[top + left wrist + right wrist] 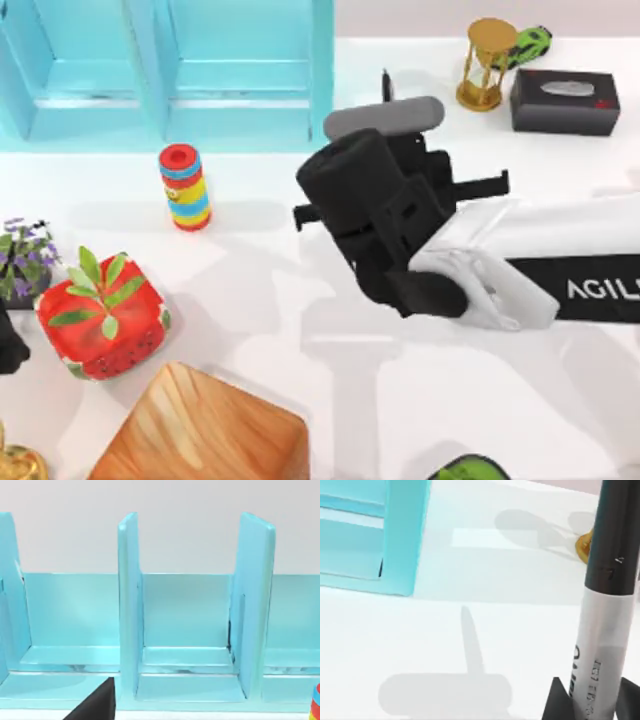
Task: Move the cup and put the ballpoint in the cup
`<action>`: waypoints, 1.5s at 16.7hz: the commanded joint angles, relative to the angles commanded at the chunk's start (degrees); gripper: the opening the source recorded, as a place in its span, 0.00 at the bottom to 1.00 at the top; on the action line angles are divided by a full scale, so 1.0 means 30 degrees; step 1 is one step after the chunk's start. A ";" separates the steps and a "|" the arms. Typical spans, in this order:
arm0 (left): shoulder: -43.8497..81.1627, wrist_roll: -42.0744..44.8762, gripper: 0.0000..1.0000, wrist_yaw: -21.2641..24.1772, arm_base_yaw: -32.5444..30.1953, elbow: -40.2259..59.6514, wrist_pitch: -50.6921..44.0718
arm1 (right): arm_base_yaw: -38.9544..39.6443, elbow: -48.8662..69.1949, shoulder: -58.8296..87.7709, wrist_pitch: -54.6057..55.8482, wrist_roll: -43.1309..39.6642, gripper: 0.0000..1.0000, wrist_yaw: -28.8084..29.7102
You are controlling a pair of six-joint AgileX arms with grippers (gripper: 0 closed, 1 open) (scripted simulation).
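In the right wrist view the ballpoint [605,630] stands close up between the fingers, with a black upper part and a grey-white labelled band. My right gripper [592,706] is shut on its lower end, held above the white table. Seen from above, the right arm's black wrist [375,190] reaches in from the right to the table's middle and covers the fingers. My left gripper [8,345] is parked at the far left edge. The cup is out of view.
A light-blue shelf [170,70] fills the back left. A striped cylinder [185,187] stands before it. At the back right are an hourglass [487,62], a green toy car [530,42] and a black box [565,100]. A red planter [100,315] and a wooden block [200,430] sit front left.
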 joint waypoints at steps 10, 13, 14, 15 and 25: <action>0.0000 0.0000 1.00 0.0000 0.0000 0.0000 0.0000 | 0.1340 -0.8034 -0.4689 1.6517 -0.6900 0.00 0.6935; 0.0000 0.0000 1.00 0.0000 0.0000 0.0000 0.0000 | 0.1518 -0.9288 -0.5347 1.8588 -0.7973 0.00 0.7782; 0.0000 0.0000 1.00 0.0000 0.0000 0.0000 0.0000 | 0.1546 -0.9541 -0.5476 1.9021 -0.8187 0.00 0.7934; 0.0000 0.0000 1.00 0.0000 0.0000 0.0000 0.0000 | 0.1562 -0.9702 -0.5559 1.9302 -0.8322 0.00 0.8027; 0.0000 0.0000 1.00 0.0000 0.0000 0.0000 0.0000 | 0.0319 -0.9403 -0.4579 1.9788 -0.8114 0.00 0.6887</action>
